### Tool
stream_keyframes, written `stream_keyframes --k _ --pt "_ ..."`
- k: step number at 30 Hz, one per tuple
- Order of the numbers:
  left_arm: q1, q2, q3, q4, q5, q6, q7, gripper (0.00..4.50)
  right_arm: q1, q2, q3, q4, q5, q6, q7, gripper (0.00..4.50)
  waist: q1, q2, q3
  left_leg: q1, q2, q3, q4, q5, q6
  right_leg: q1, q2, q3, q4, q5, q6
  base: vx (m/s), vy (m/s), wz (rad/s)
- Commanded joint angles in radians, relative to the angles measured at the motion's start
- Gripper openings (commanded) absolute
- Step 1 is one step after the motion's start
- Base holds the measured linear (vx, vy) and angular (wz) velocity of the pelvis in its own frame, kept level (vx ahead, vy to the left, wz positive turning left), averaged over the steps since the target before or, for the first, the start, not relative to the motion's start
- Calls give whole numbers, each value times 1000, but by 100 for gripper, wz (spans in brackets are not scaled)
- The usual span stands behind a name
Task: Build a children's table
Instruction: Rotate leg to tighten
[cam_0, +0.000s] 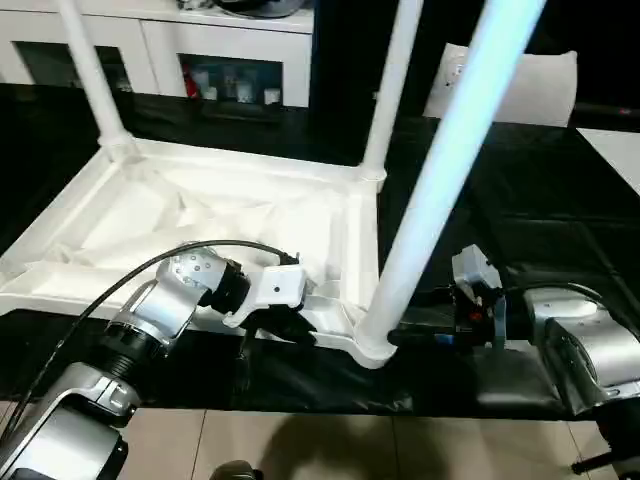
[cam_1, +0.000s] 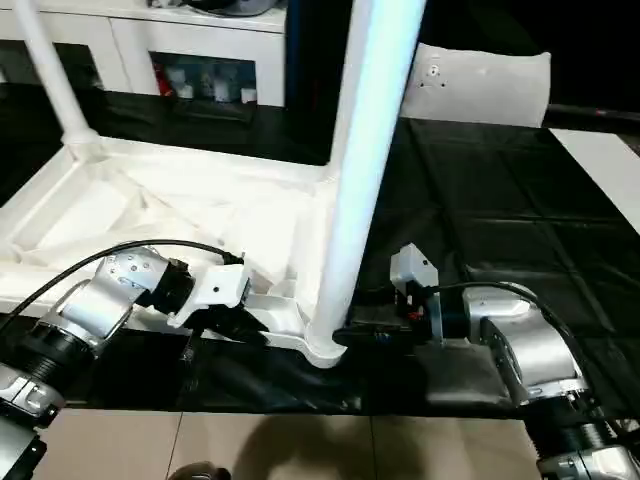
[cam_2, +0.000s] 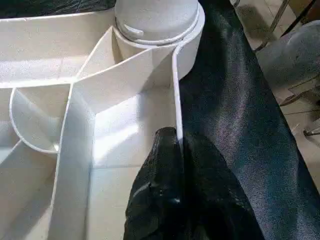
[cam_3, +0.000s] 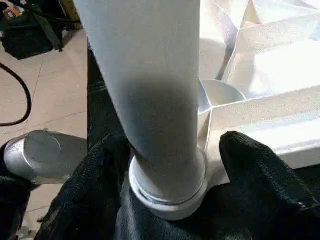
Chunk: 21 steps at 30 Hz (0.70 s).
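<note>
Centre of frame, on black cloth: tabletop (cam_0: 200, 215) lying upside down, ribbed underside up, spanning from left edge to middle.
Upper left: leg (cam_0: 95, 75) standing upright in far-left socket.
Upper middle: second leg (cam_0: 390, 85) upright in far-right socket.
Right of centre, running from bottom middle to top right: third leg (cam_0: 440, 170), nearest the camera, foot set in near-right socket (cam_0: 372, 345); seated or only resting, cannot tell.
Near-left corner: cut off at left edge of frame; fourth leg's place cannot be told.
Lower left: left gripper (cam_0: 275, 325) clenched on near rim of tabletop, one black finger (cam_2: 162, 165) inside the wall in left wrist view, steadying the piece.
Lower right: right gripper (cam_0: 415, 325) reaching in level toward base of third leg, black fingers (cam_3: 260, 170) straddling the leg just above the socket collar in right wrist view; gripping or merely bracketing, cannot tell.
Upper right: flat white sheet (cam_0: 520, 85) lying apart on the cloth, beyond the third leg.
Background, top: white cabinet (cam_0: 230, 50) with glass doors.
Progress, as a judgement: three legs up; likely left: confirming third leg's seating, fitting a fourth, turning table upright.
</note>
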<state>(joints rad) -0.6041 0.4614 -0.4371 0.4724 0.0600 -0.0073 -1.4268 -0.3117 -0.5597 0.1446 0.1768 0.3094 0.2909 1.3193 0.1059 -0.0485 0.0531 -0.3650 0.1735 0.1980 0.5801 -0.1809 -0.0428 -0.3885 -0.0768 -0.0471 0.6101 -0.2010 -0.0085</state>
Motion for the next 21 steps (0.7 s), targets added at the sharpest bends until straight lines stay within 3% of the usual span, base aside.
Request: stream_keyframes --k 1,4,5,6,8,9,11,13,21 --pt "12 -4 -61 -12 21 -14 -50 0 -3 -8 -4 -1 -3 -12 9 317 -3 -6 -58 18 68 -24 -63 -182 42 35 -80 45 -69 -183 -225 0 0 0" --pt "13 -4 -62 -18 20 -14 -51 0 -8 -1 0 7 -4 -15 12 281 -2 -7 -59 18 67 -24 -62 -177 45 35 -79 44 -68 -175 -226 0 0 0" --pt "16 -6 -64 -29 20 -20 -49 0 -24 22 35 30 -17 -39 31 281 -1 -7 -59 18 67 -24 -62 -177 45 35 -79 44 -68 -175 -226 0 0 0" --pt "18 -7 -65 -32 20 -24 -49 0 -31 31 51 42 -23 -51 39 276 -3 -14 -59 15 67 -25 -61 -178 46 35 -83 43 -66 -188 -228 0 0 0" --pt "19 -6 -65 -33 19 -26 -51 0 -38 41 62 55 -28 -63 40 237 -3 -9 -60 18 69 -24 -62 -176 41 32 -82 43 -69 -191 -225 0 0 0" --pt "19 -6 -65 -34 18 -26 -51 0 -39 45 65 57 -31 -65 38 234 -1 -11 -60 20 70 -24 -62 -173 39 31 -79 42 -67 -177 -228 0 0 0" --pt "22 -4 -65 -39 17 -26 -54 0 -47 55 75 74 -34 -73 38 218 3 -6 -59 20 70 -24 -63 -174 35 31 -79 43 -63 -155 -236 0 0 0" --pt "23 -3 -65 -41 16 -25 -55 0 -50 59 77 81 -34 -75 40 204 3 -9 -59 19 70 -24 -63 -189 30 34 -80 43 -64 -165 -233 0 0 0" --pt "32 1 -61 -40 19 -26 -41 0 -57 67 81 95 -33 -80 45 196 1 -9 -60 19 69 -25 -62 -189 27 34 -80 43 -64 -172 -226 0 0 0"
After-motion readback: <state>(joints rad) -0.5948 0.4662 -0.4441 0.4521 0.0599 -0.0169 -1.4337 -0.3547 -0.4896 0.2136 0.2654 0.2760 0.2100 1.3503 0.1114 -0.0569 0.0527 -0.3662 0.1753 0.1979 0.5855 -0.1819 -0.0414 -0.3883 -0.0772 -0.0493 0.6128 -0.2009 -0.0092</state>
